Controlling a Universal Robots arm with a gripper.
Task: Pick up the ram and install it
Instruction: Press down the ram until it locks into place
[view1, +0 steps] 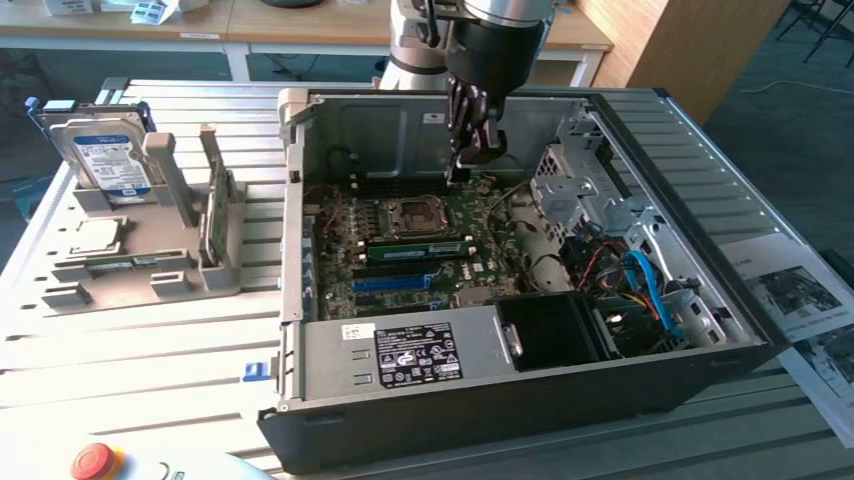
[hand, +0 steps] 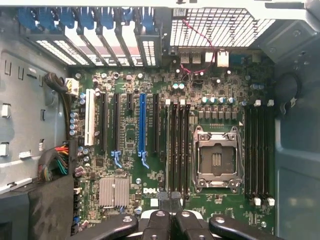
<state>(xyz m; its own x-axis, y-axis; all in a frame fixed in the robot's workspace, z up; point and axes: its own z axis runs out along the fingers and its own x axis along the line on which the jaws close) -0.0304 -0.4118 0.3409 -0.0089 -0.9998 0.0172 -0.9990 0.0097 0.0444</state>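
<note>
A robotics lab or workshop: an open computer case (view1: 534, 300) on a slatted metal workbench (view1: 160, 350), parts rack (view1: 147, 270), red stop button (view1: 94, 461), desks (view1: 267, 30) behind.

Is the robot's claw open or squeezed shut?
Shut. In the wrist view the claw has its two fingers pressed together with no gap, above the motherboard. In the exterior view it hangs inside the open computer case.

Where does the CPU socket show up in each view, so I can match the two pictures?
Exterior view: the CPU socket sits mid-board inside the open computer case, nearer the far wall than the power supply.
Wrist view: the CPU socket is the metal-framed square between two banks of dark memory slots.
Shared landmark: the long blue slot on the motherboard.
</note>
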